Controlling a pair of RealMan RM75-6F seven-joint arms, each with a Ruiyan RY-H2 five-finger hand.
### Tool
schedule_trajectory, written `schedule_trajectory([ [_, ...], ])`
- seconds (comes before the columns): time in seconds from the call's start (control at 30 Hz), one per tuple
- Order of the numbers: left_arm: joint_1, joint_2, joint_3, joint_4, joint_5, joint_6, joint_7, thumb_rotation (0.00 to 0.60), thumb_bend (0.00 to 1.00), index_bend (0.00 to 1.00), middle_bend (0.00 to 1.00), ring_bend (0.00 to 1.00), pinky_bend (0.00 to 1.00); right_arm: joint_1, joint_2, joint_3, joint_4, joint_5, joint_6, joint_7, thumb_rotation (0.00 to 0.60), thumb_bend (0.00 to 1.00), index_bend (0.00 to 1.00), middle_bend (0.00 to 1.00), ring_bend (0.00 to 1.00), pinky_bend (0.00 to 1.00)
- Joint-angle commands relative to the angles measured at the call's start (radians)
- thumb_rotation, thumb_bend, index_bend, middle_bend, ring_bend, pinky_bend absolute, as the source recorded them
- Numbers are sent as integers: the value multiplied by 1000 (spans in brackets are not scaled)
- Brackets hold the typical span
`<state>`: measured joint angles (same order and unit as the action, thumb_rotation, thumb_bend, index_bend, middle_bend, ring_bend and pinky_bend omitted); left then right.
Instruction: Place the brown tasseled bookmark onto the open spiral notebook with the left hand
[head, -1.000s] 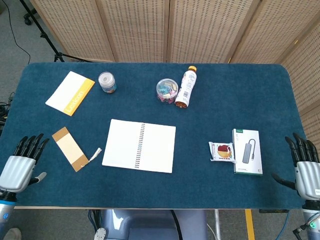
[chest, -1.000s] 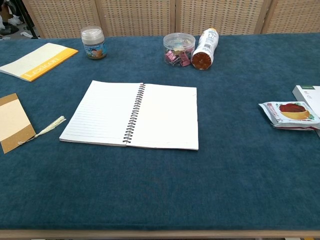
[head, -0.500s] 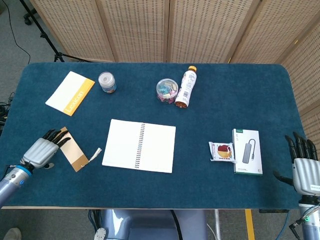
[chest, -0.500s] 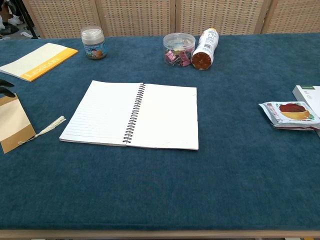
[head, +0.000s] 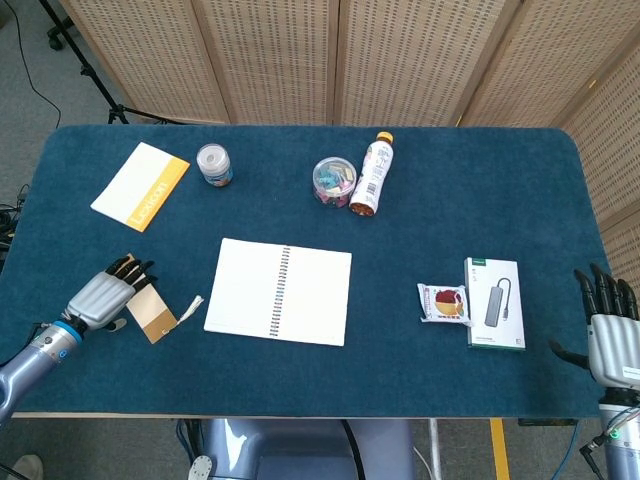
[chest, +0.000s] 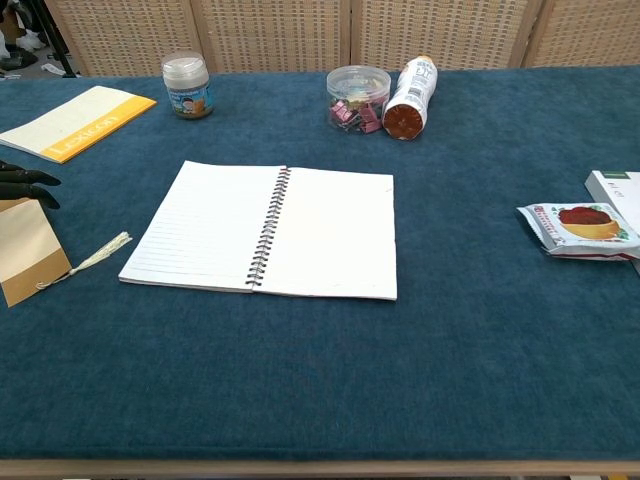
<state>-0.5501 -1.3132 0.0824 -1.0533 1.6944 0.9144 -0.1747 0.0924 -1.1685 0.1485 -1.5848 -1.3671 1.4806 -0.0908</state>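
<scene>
The brown tasseled bookmark (head: 148, 312) lay flat on the desk (head: 420, 210), partly under the left robot hand (head: 103, 297), its tassel (chest: 95, 256) extending beyond the fingers toward the open spiral notebook (head: 279, 291). The left robot hand was over the bookmark's far end, fingers extended and slightly apart; contact could not be determined. The right robot hand (head: 610, 331) was at the desk's opposite edge, fingers spread, holding nothing.

Your chest view lists: open spiral notebook (chest: 262, 231) centre; brown tasseled bookmark (chest: 28, 250) at left edge, dark fingertips (chest: 24, 185) of your left hand over its far end
</scene>
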Motion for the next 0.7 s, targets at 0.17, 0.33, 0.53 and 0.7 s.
schedule_trajectory([
  [0.17, -3, -22, 6, 16, -22, 2, 12, 600, 206, 195, 0, 0, 0, 0, 4, 2, -2, 5, -3, 8, 600, 0, 0, 0, 0, 0],
  [0.33, -3, -37, 8, 26, -34, 13, 14, 600, 273, 311, 0, 0, 0, 0, 6, 1, -5, 6, -7, 11, 600, 0, 0, 0, 0, 0],
  [0.53, -3, -33, 18, 18, -40, 18, 21, 600, 372, 523, 0, 0, 0, 0, 10, -1, -8, 5, -10, 15, 600, 0, 0, 0, 0, 0],
  [0.7, -1, -21, 21, 5, -39, 42, 31, 600, 379, 527, 0, 0, 0, 0, 12, -2, -10, 4, -11, 17, 600, 0, 0, 0, 0, 0],
])
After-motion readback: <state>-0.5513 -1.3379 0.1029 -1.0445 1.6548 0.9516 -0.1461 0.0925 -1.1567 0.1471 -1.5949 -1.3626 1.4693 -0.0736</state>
